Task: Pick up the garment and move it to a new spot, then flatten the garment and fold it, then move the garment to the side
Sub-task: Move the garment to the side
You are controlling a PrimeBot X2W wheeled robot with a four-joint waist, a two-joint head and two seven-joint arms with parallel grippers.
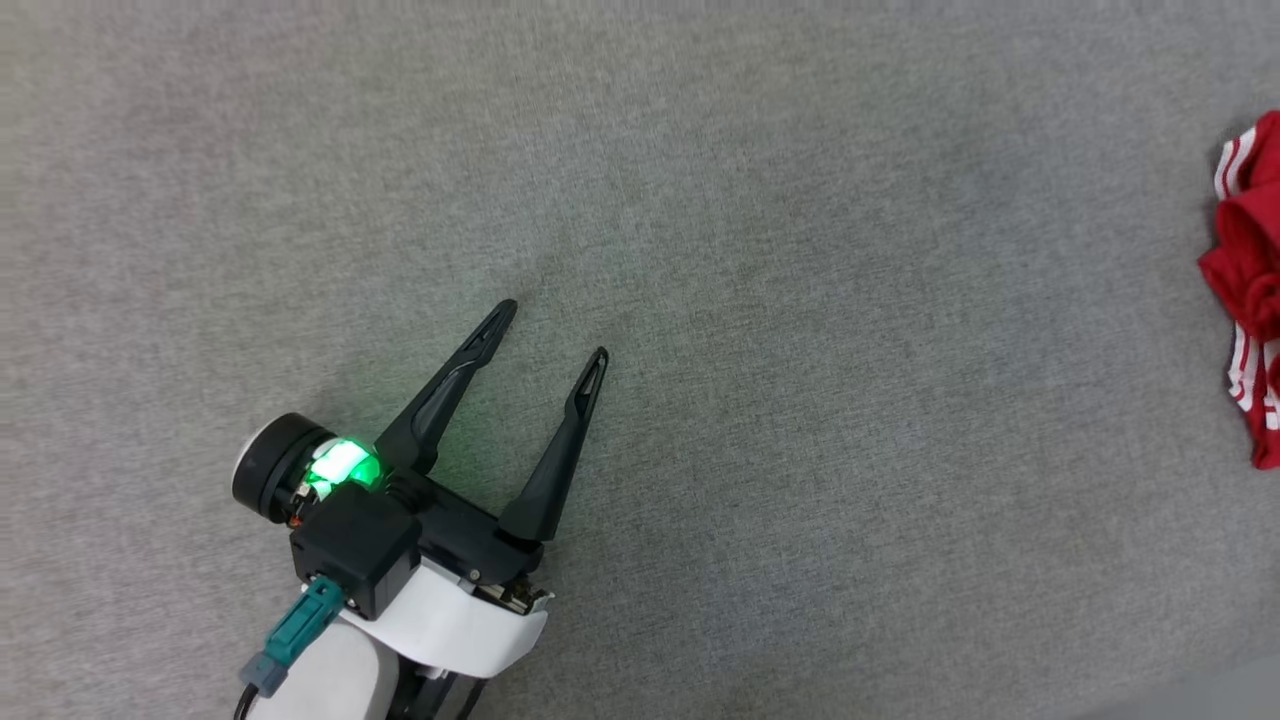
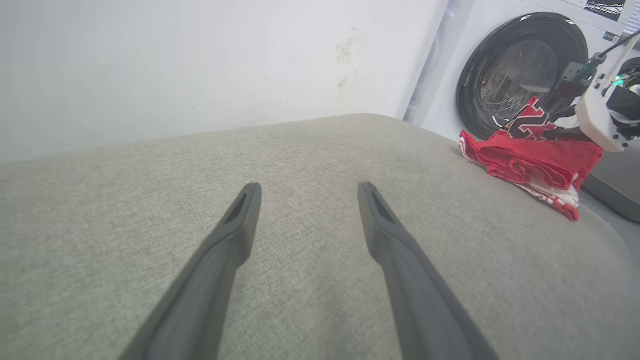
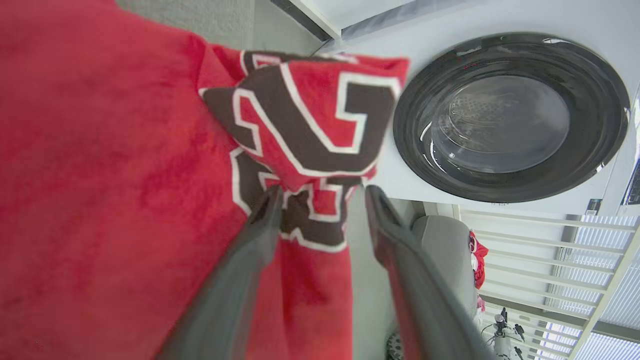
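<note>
The garment [image 1: 1250, 260], a red jersey with white-striped trim, lies bunched at the far right edge of the grey surface [image 1: 800, 400]. In the left wrist view the garment [image 2: 535, 160] sits in a crumpled heap near the surface's far corner, with my right arm's white wrist [image 2: 597, 120] over it. My right gripper [image 3: 322, 192] has its fingers spread, a raised fold of the garment [image 3: 125, 175] with black-and-white lettering standing at its tips. My left gripper [image 1: 555, 330] rests open over bare surface at the lower left, and the left gripper [image 2: 310, 192] has nothing between its fingers.
A front-loading washing machine with a dark round door [image 2: 520, 75] stands just past the garment, and that door [image 3: 510, 117] looms close in the right wrist view. A white wall [image 2: 200, 60] runs behind the surface. The surface's rounded edge [image 2: 615, 240] drops off to the right.
</note>
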